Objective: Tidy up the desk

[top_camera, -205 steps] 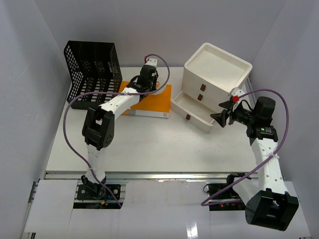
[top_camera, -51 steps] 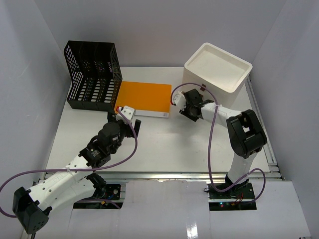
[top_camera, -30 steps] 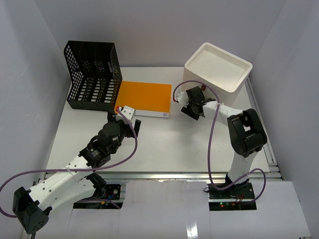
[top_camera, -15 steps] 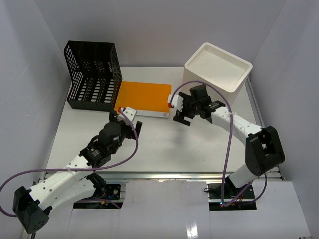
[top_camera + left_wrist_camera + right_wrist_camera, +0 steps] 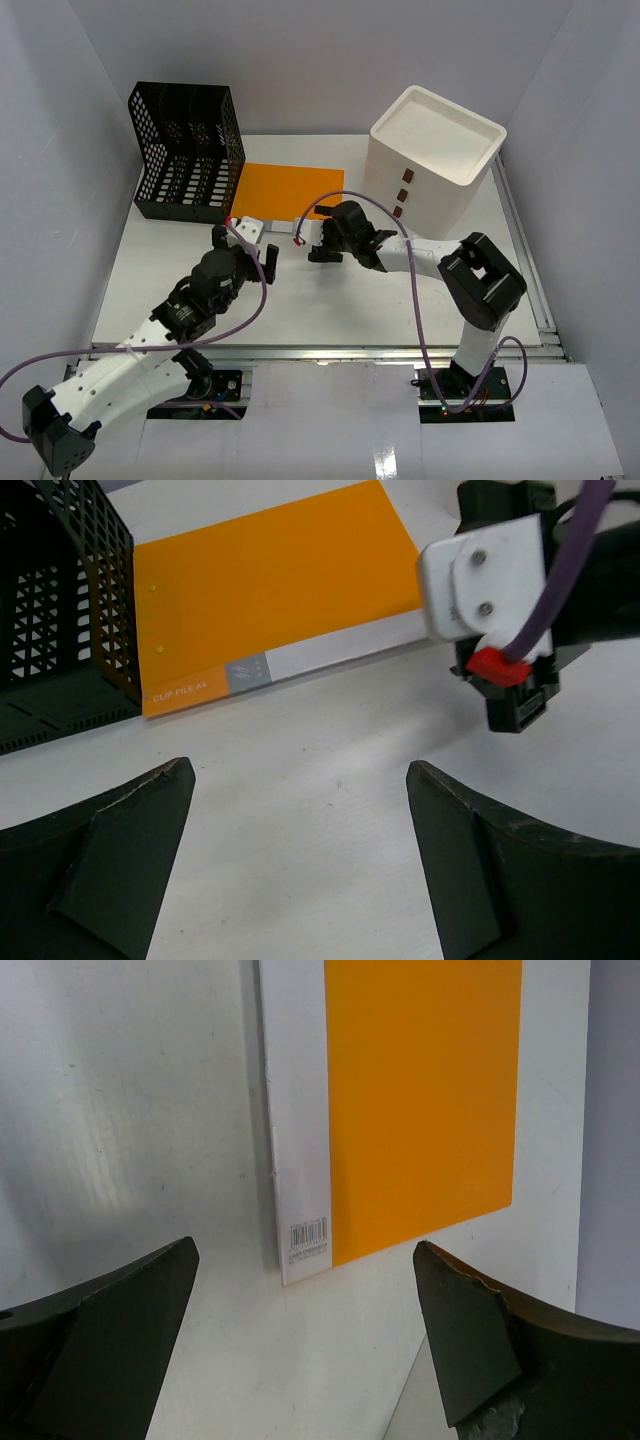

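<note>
Two open tools by the orange file (image 5: 290, 188)
The left tool (image 5: 245, 248) hangs just in front of the file's near left corner, jaws spread wide and empty; the right tool (image 5: 318, 246) sits at the file's near right corner, equally wide, gripping nothing. The white counter (image 5: 330, 300) lies under the file, with a black rack (image 5: 185, 150) just left of it and a drawer box (image 5: 435, 150) to its right

File rack (image 5: 60, 600) cut off left; barcode (image 5: 308, 1233) digits seemingly illegible.
</note>
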